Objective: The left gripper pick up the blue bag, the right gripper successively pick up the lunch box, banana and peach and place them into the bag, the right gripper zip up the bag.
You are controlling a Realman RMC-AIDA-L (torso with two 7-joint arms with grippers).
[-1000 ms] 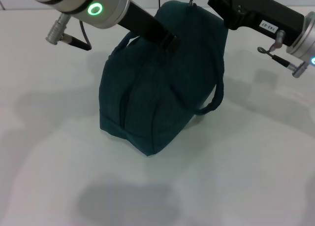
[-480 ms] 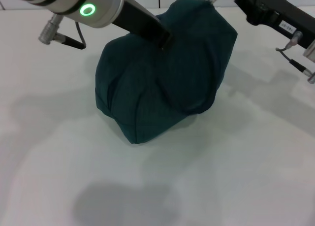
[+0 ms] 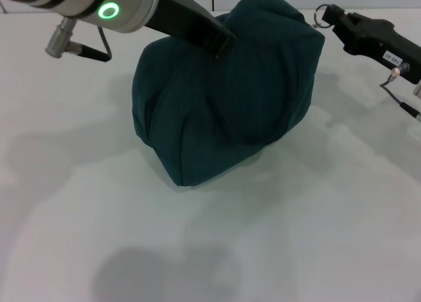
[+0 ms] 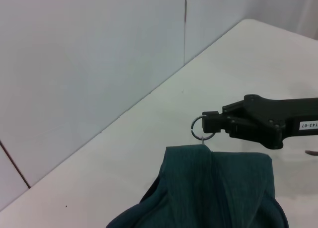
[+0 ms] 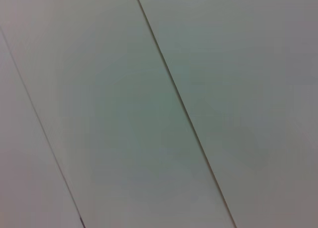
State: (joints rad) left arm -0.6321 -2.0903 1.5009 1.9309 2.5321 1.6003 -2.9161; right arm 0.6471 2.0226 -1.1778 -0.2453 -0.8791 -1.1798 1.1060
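I judge the job to be at its last step, the zipping, and close to its end. The blue bag (image 3: pixel 227 98) sits bulging on the desk (image 3: pixel 276 249) toward the far edge, a little left of the middle, and from the head view its dark fabric looks drawn together over the top with no foil lining and no open mouth showing. The lunch box, the banana and the peach are nowhere on the desk, so I take it they are inside, though the closed fabric hides them and I cannot confirm it. My right gripper (image 4: pixel 211 122) is out past the bag's far right upper corner, and its fingers are clenched on the metal ring (image 4: pixel 202 127) of the zipper pull; the left wrist view shows that ring standing just above the peak of the fabric with my fingertips pinched on its side. My left gripper (image 3: pixel 222 44) presses against the bag's upper far-left side, its tip buried against the cloth, so I cannot tell whether it is clamped on a handle or merely resting there. My right wrist camera sees only the pale panelled wall. What seems left is to let go of the ring and free the bag, if the zip has indeed reached its stop, which I cannot see.
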